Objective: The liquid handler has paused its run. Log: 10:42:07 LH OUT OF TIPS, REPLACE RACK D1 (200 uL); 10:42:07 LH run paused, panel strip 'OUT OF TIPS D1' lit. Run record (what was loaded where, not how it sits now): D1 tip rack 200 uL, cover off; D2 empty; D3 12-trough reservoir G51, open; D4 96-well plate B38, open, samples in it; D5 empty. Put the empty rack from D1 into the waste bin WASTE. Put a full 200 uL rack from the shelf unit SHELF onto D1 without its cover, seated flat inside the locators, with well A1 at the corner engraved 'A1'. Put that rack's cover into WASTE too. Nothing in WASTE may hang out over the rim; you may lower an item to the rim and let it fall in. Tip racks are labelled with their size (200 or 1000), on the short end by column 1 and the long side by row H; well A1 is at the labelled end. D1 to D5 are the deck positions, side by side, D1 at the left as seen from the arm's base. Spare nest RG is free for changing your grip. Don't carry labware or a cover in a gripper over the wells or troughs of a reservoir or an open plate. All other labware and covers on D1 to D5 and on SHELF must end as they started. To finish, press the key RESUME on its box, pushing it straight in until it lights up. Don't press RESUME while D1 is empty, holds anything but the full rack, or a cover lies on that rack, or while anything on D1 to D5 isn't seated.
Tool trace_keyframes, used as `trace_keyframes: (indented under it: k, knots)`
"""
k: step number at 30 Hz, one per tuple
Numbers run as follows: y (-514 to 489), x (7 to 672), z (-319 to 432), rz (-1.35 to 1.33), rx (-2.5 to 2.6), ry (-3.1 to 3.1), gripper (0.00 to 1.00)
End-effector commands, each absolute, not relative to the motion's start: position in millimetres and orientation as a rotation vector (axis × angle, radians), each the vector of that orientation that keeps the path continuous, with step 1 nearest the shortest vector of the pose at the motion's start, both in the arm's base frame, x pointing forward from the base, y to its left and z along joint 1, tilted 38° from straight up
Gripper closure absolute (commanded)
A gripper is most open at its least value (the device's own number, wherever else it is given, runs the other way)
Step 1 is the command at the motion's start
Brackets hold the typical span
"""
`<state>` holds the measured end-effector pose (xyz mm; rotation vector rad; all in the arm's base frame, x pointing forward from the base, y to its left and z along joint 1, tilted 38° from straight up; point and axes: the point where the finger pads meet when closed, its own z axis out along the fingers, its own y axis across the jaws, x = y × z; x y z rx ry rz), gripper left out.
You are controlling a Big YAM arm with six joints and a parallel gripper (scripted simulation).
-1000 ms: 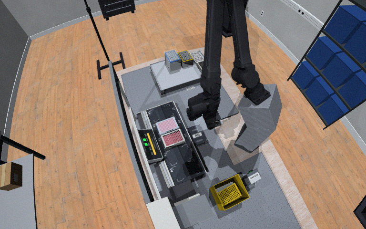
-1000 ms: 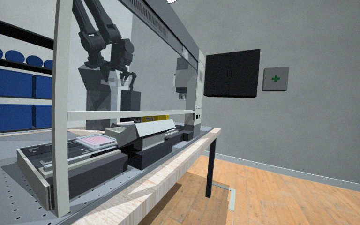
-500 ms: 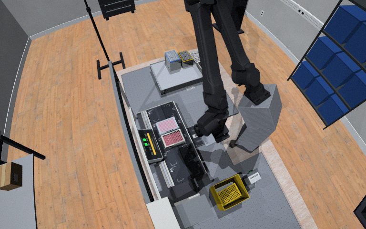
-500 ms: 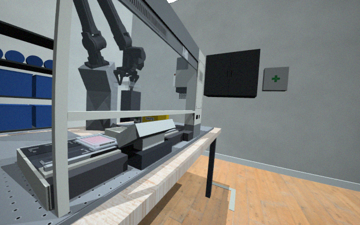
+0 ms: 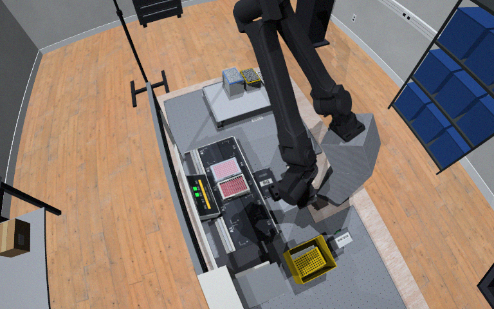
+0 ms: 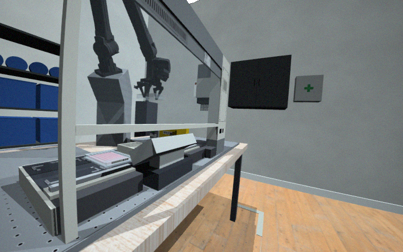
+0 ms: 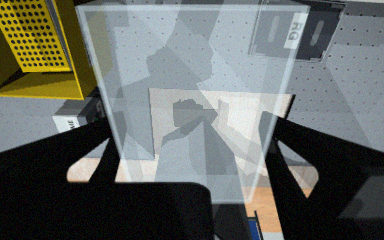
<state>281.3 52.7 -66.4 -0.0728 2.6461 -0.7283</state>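
My gripper (image 5: 293,201) (image 6: 150,91) (image 7: 192,119) is shut on a clear tip-rack cover (image 7: 200,60) and holds it flat, high above the perforated table beside the deck. It hangs between nest RG (image 5: 265,181) (image 7: 299,25) and the yellow bin WASTE (image 5: 291,268) (image 7: 75,75) (image 6: 173,132). A yellow empty rack (image 5: 309,260) (image 7: 35,35) lies inside the bin. Deck position D1 (image 5: 251,227) shows bare dark locators. On the shelf unit (image 5: 240,103) stand a blue-rimmed rack (image 5: 232,78) and a yellow-rimmed rack (image 5: 250,75).
Two pink-filled labware pieces (image 5: 226,168) (image 5: 233,186) sit mid-deck, one also in the side view (image 6: 108,157). The handler's panel (image 5: 202,196) shows a lit strip. The RESUME box (image 5: 344,239) (image 7: 70,122) stands just beyond the bin. The arm's grey pedestal (image 5: 349,160) rises close by.
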Motion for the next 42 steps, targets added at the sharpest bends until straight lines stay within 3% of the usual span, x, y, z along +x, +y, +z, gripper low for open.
trace_keyframes:
  k: [1, 42]
  knots:
    - [65, 287, -68, -0.716, -0.019, 2.632, 1.00]
    - [181, 294, -133, -0.712, -0.008, 2.636, 1.00]
